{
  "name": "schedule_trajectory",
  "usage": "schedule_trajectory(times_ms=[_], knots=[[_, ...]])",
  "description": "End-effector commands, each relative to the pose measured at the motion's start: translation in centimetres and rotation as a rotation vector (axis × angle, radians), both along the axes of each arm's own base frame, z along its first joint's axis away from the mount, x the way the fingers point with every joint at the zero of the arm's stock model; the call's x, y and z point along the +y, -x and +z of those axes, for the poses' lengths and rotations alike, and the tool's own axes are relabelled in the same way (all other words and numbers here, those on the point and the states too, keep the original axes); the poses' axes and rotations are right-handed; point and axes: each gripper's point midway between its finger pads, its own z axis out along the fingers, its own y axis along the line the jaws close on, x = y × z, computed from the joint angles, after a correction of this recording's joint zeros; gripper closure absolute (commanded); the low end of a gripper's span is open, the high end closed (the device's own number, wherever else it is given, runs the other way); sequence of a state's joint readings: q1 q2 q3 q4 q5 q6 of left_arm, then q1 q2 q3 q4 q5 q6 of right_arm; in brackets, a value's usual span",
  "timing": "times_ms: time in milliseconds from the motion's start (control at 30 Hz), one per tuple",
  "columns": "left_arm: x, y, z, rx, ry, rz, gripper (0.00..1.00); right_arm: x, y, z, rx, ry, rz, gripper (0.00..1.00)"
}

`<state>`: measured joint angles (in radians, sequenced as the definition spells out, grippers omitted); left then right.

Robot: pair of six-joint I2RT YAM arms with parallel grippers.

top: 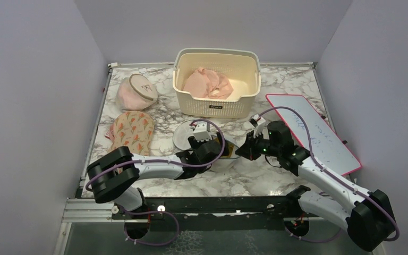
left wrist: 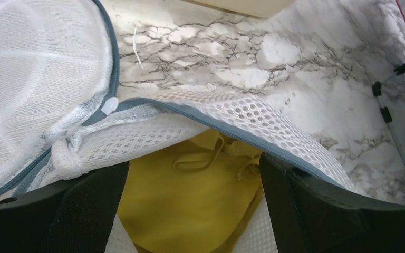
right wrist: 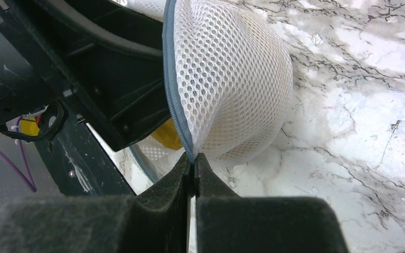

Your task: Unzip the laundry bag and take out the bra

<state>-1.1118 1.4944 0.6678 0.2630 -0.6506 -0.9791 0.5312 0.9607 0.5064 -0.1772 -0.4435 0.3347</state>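
Right wrist: zip [right wrist: 173, 100] in end effector [right wrist: 192, 161]

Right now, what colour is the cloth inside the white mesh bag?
The cloth in the bag is yellow; the left wrist view shows it best.

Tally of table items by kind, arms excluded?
Wash bags: 2 (white laundry bag, pink bag)
Baskets: 1 (cream basket)
Garments: 2 (yellow garment inside the laundry bag, pink garment in the basket)
Floral cloth: 1
Whiteboard: 1
Total: 7
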Motion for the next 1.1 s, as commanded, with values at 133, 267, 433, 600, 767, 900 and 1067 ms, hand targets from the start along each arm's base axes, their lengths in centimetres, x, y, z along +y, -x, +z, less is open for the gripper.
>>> schedule_trajectory(times_ms=[133, 267, 433, 600, 767, 900, 1067], knots=[[-0.3, -3.6, 0.9, -0.074, 0.048, 0.19, 0.15, 0.6, -0.1, 0.5, -0.025, -0.017, 0.03, 0.99], [0.2, -4.5, -1.0, -0.059, 0.042, 0.246, 0.24, 0.7, -0.1, 0.4, -0.02, -0.015, 0.035, 0.99], [0.3, -4.3, -3.1, -0.015, -0.001, 0.215, 0.5, 0.6, -0.1, 0.3, -0.02, -0.012, 0.029, 0.99], [-1.0, -3.9, -1.9, 0.003, 0.0, 0.083, 0.88, 0.8, 0.0, 0.2, -0.01, -0.015, 0.044, 0.99], [-1.6, -3.4, 2.2, -0.035, 0.069, 0.002, 1.0, 0.8, -0.1, 0.2, -0.012, -0.011, 0.04, 0.99], [-1.5, -2.2, 4.3, -0.057, 0.101, -0.07, 1.0, 0.7, -0.3, 0.1, -0.011, -0.006, 0.033, 0.99], [-1.8, -0.3, 5.4, -0.047, 0.16, -0.166, 1.0, 0.6, -0.3, 0.4, -0.027, -0.01, 0.022, 0.99]])
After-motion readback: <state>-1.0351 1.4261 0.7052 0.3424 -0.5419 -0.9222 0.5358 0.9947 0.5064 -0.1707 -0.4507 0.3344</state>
